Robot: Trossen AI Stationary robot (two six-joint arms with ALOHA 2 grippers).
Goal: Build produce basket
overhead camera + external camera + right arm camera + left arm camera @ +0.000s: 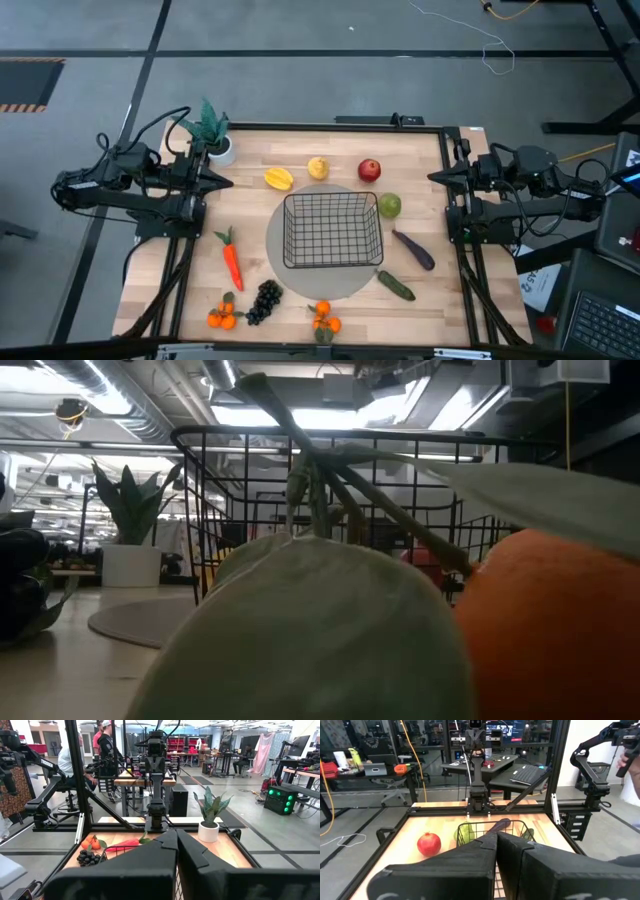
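From above, a pale wooden table (300, 300) stands on a grey floor, framed by dark rails. A round grey mat (290, 285) lies at its middle, and the black wire basket (332, 230) sits on it with nothing inside. The produce rings the mat: starfruit (278, 178), lemon (317, 167) and red apple (369, 170) on the far side, green pear (389, 205) just beside the basket's right wall, eggplant (413, 249) and cucumber (395, 285) to its right, carrot (231, 262) to its left, black grapes (264, 301) and two tangerine clusters (222, 317) along the near edge. A teal plant in a white pot (212, 135) stands at the far left corner. The left gripper (228, 182) waits at the left edge and the right gripper (433, 177) at the right edge, both clenched and holding nothing.

At table height, a tangerine (550, 630) and its pale leaves (310, 630) fill the foreground and block most of the table; behind them rise the basket's wire walls (230, 510), the mat's edge, and the potted plant.

The left wrist view looks across the closed fingers (485, 855) to the apple, pear and basket, with desks beyond.

The right wrist view looks past its closed fingers (165, 855) to grapes, tangerines, carrot and potted plant; people (105, 745) stand in the room behind.
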